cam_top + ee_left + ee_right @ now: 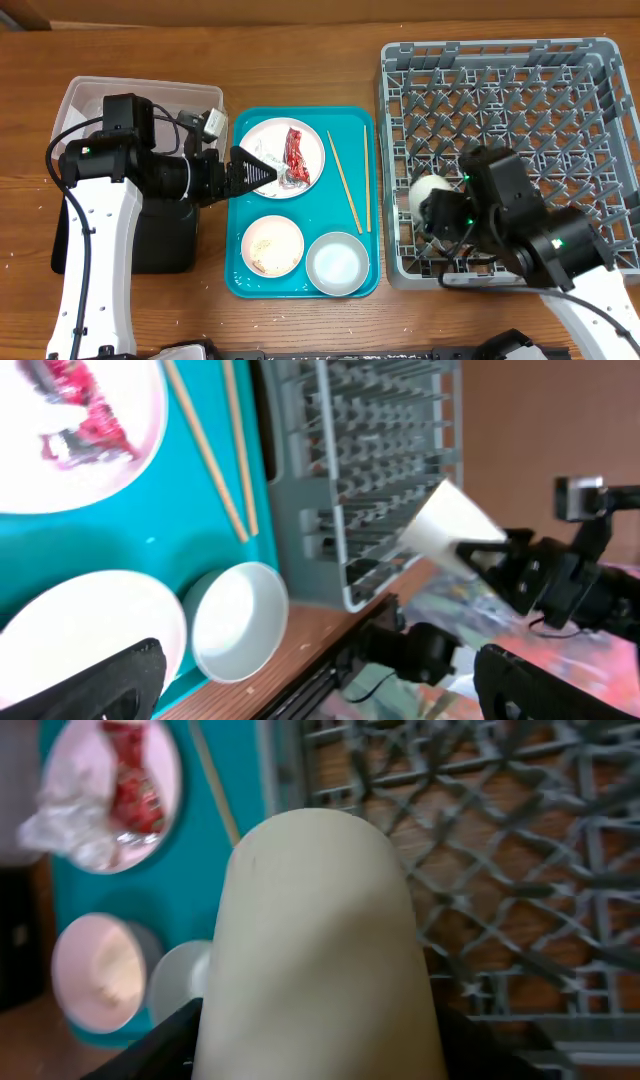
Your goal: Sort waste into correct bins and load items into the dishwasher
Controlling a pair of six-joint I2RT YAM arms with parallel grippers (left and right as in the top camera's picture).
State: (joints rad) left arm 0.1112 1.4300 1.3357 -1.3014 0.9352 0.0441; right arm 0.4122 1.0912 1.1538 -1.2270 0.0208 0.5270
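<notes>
Plainly, the coming move turns on how the small white round cup [430, 193] sits relative to the large square grey plastic dish rack [500, 47]. The right tool [443, 208] is clamped on the cup, whose pale body fills the right wrist view. The cup hangs above the rack's near-left part, just inside the wall that faces the flat teal plastic tray [300, 207]. Its long axis runs on from the tool, pointing away from the right arm and towards that tray, so it lies tilted rather than upright. Whether the far end is the mouth or the base cannot be told.

Judging from this, the cup probably needs turning and lowering between the upright pegs below it. The right arm is the one placed to do that, as the rack is on its side of the tabletop.

The left tool [262, 172] is well apart from the rack. It hovers over the large white round plate [262, 138], beside the crinkled red wrapper [296, 155] and the crumpled white tissue [60, 825]. In the left wrist view its fingers stand wide apart with nothing between them. The two thin wooden chopsticks [345, 180] lie on the tray between plate and rack.
</notes>
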